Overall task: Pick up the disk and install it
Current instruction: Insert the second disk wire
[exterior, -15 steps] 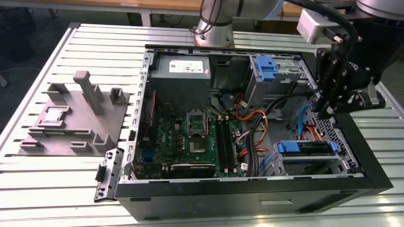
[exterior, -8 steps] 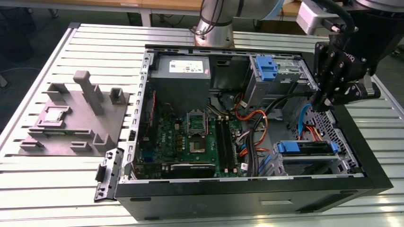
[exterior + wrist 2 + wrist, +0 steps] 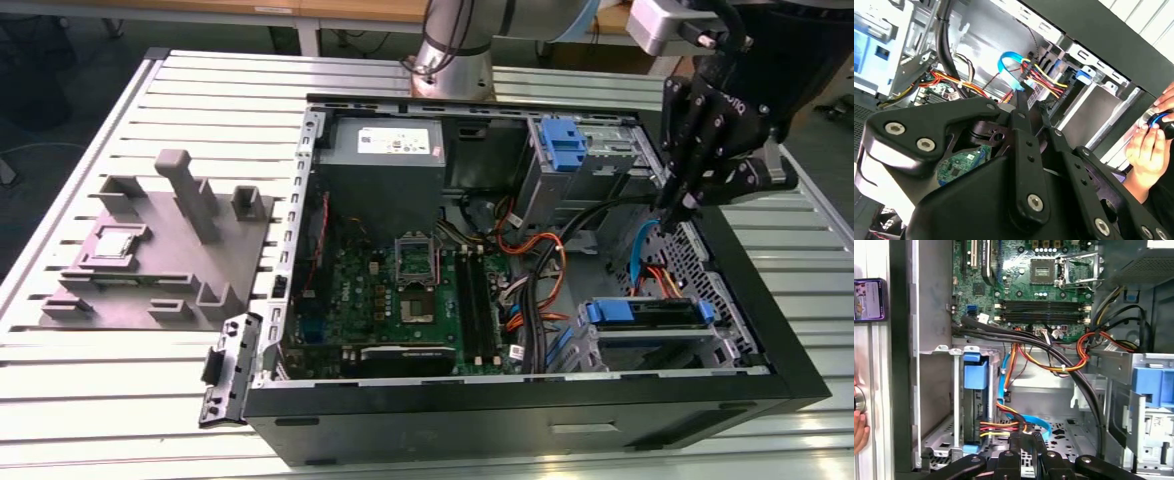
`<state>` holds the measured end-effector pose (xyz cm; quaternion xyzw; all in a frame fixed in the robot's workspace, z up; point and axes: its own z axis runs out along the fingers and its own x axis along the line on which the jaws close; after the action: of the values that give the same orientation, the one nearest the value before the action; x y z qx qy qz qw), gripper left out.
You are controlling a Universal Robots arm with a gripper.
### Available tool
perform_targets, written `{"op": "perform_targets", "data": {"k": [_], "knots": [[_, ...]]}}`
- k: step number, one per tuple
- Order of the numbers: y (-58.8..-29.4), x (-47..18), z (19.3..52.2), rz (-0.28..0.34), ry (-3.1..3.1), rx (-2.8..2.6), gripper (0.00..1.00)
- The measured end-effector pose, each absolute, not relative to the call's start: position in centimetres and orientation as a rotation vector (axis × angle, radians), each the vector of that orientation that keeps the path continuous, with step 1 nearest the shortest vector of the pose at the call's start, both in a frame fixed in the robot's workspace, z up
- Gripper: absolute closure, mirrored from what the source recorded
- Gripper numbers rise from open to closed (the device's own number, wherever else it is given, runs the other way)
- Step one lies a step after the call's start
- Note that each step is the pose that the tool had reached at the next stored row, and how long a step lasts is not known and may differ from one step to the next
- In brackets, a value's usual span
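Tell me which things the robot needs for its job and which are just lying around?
For the job: the disk, sitting in a bay of the computer case; the gripper, over the case near it.
Just lying about: the grey moulded block beside the case; the grey power-supply box; the upright blue carrier; a person's hand.

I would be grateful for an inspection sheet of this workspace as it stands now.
Surface: slatted metal table, carrying an open computer case.
Job's things: the disk, blue-framed, sits in the drive bay at the case's corner on the exterior view's right; full seating cannot be judged.
Clutter: grey moulded fixture plate beside the case, on the exterior view's left.
Grippers: the hand hangs above the case's edge on the exterior view's right, apart from the disk.
Cables: orange, red and yellow wire bundle and a blue ribbon cable, loose inside the case.
Surroundings: a person's fingers by the case's outer wall.
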<state>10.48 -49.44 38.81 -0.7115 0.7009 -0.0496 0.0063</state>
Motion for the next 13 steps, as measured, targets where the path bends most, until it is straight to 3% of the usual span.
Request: {"op": "perform_targets", "data": {"k": [13], "knots": [[-48.88,10.79,37.86,-0.173,2.205,-2.235,0.76]]}}
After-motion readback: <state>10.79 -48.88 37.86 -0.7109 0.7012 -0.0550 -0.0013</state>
